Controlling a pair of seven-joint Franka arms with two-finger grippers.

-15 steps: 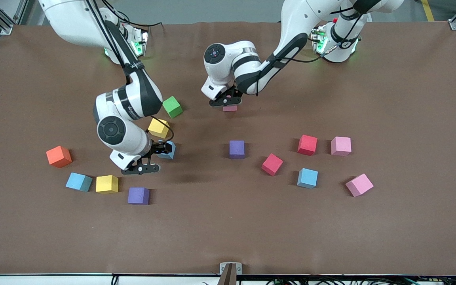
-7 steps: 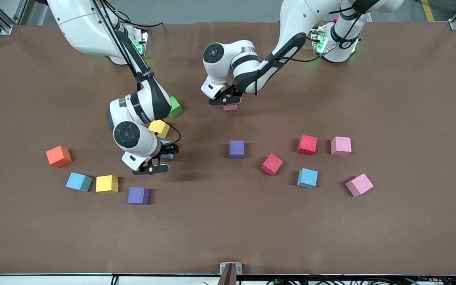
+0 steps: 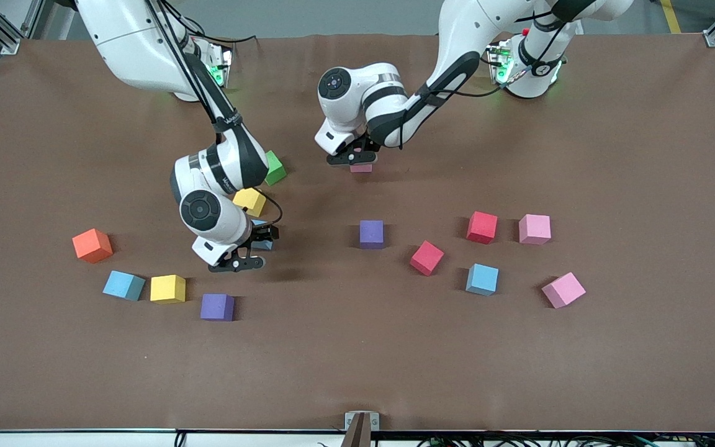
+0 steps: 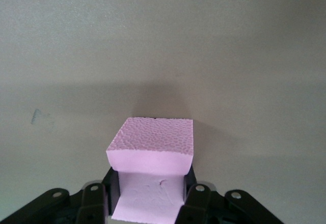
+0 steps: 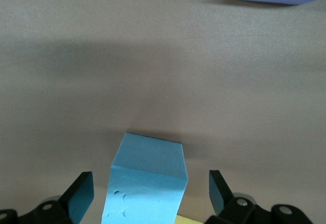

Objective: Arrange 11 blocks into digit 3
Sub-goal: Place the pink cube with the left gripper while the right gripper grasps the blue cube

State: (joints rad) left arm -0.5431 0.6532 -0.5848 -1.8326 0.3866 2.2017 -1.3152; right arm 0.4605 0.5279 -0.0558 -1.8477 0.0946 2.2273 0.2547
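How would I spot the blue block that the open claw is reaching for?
Start at the right arm's claw, low over the table, toward the right arm's end. Between its open fingers sits a light blue cube, untouched on either side. A yellow cube lies just farther from the front camera; this blue one alone has fingers around it.

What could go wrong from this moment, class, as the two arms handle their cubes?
1. The right gripper stands open around a light blue cube that sits off-centre between the fingers, so closing may twist it.
2. A yellow cube lies right beside that cube and could get nudged.
3. The left gripper is shut on a pink cube; the lower part of the cube pokes past the fingertips, so it might tilt when set down.
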